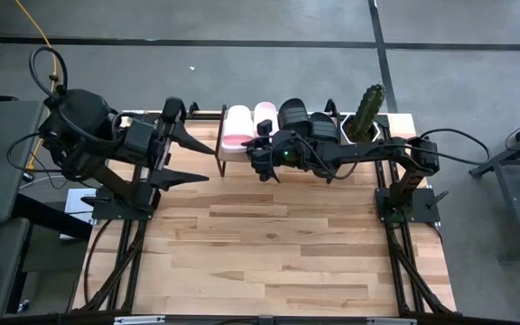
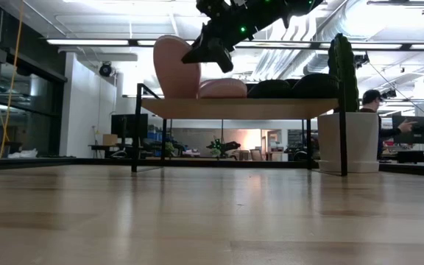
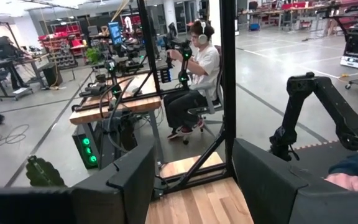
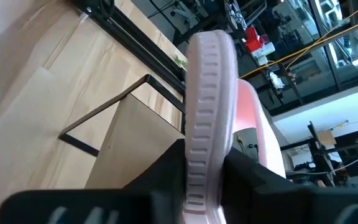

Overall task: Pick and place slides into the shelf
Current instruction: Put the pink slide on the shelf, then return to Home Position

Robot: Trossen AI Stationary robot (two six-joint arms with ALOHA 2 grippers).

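Only in right wrist view: ribbed rubber edge of pink slide (image 4: 209, 118) pinched between right gripper (image 4: 197, 168) fingers (upright, at shelf (image 1: 227, 143) nine o'clock end). Left gripper (image 1: 208, 162) spread, idle.

The right arm stretches out across the table — right gripper (image 1: 262, 149) nearly closed; the left gripper (image 1: 208, 162) waits, fingers spread.
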